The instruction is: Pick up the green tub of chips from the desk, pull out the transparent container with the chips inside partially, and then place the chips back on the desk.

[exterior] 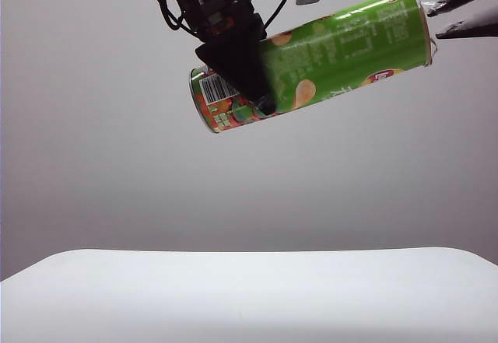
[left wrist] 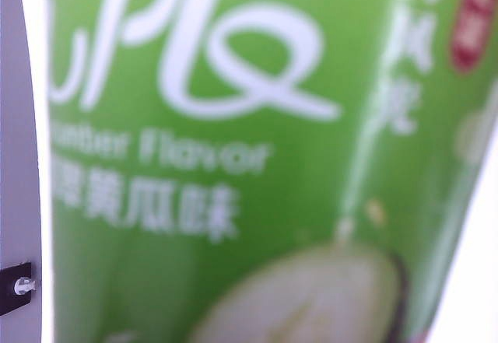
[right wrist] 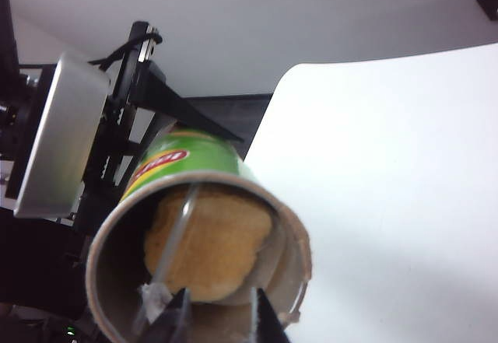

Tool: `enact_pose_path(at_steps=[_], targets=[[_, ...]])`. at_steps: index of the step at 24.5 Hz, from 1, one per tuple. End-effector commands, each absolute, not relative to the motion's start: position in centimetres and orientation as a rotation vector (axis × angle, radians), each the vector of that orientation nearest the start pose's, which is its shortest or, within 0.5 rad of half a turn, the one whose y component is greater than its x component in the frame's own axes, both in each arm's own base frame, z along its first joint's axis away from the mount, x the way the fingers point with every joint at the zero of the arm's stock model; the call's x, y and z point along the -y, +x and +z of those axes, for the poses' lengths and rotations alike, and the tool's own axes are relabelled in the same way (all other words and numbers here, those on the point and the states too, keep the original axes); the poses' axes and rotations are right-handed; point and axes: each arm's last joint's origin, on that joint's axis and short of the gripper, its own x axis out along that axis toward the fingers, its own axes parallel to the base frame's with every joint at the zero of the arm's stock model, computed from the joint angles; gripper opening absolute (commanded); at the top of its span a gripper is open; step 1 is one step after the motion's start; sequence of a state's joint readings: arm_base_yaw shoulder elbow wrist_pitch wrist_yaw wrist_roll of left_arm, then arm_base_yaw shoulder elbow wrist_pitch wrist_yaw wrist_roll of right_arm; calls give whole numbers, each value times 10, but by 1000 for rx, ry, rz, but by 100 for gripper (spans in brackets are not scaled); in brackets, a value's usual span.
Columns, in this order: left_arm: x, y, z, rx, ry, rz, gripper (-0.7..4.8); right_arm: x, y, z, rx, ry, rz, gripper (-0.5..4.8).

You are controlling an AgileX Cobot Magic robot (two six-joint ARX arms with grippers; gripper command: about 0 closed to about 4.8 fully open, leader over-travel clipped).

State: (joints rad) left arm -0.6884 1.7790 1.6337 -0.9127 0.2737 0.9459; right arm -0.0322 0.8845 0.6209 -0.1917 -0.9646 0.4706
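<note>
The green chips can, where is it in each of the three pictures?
Exterior view: the green tub of chips hangs tilted, high above the desk, in the left gripper.
Left wrist view: its blurry green side fills the picture.
Right wrist view: open end, chips inside.
Shared landmark: the red logo.

Tub [exterior: 342,51] held high above the bench [exterior: 249,296], tilted, open end toward 2 o'clock. Left hand [exterior: 249,86] clamps it near the 8 o'clock end. Right hand [exterior: 436,24] at the open mouth. Chips [right wrist: 206,242] inside the tub.
</note>
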Motion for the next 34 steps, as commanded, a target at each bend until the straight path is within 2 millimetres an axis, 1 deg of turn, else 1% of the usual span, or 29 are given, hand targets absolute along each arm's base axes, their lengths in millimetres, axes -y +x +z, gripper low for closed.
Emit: enact_pose_path(at_steps=[1,8,16,19,24,28,29,30,31,34], targets=[[247,284,305,-539,978,-1359,151,-18,182,269,-600,644,820,105],[250,287,295,-564,979,-1367,151,-18,183,272,-581,663,824,104],[254,289,298,-502,944,-1390,150,-18,186,270,-592,672,818,104],[260,285,296,-486,968,-1414,150,-18,188,269,-592,673,823,104],[263,288,292,-480,968,-1414,150,-24,189,272,-585,672,853,104],[266,287,292,-465,973,-1414,150,-27,193,267,-615,681,855,103],[266,286,292,-465,973,-1414,150,-27,195,265,-623,684,853,95],[266,286,292,-468,973,-1415,150,-27,197,263,-632,686,853,32],[266,286,292,-469,973,-1416,150,-28,197,263,-631,677,854,-6],[266,286,292,-472,974,-1415,150,-28,199,263,-608,655,859,-8]])
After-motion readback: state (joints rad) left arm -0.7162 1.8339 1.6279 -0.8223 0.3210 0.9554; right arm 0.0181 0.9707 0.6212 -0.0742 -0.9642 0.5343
